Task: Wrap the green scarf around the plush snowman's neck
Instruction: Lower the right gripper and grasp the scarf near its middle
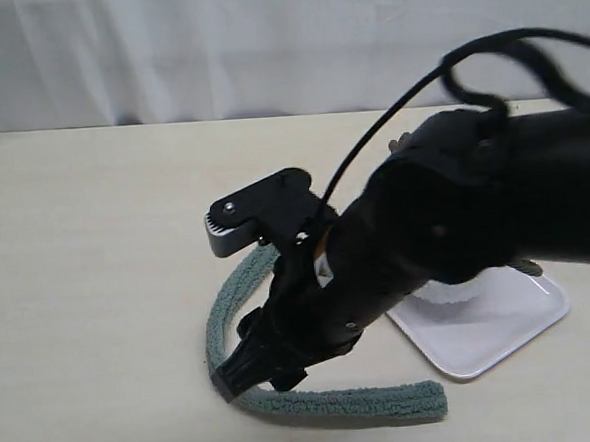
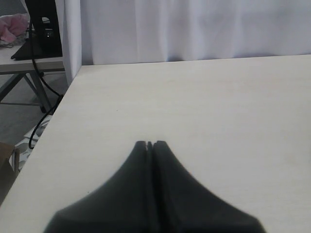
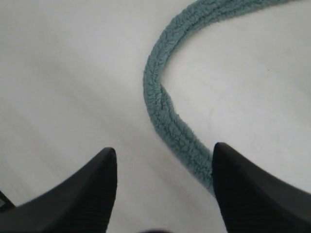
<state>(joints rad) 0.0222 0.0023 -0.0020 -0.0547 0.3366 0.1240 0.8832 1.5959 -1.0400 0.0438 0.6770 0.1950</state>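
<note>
The scarf point(image 1: 336, 404) is sage-green, tray point(image 1: 487, 337) white, table point(image 1: 88, 284) pale beige, arm point(image 1: 465, 211) black.

A pale wooden table point(image 1: 96, 243) carries a scarf point(image 1: 336, 404), which curves from the middle out toward 7 o'clock and ends near 5 o'clock. A white tray point(image 1: 492, 334) sits at 4 o'clock, near that end.

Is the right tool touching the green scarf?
Cannot tell. The right wrist view shows the scarf slipping behind one finger of the open right tool, no clear contact or gap.
</note>
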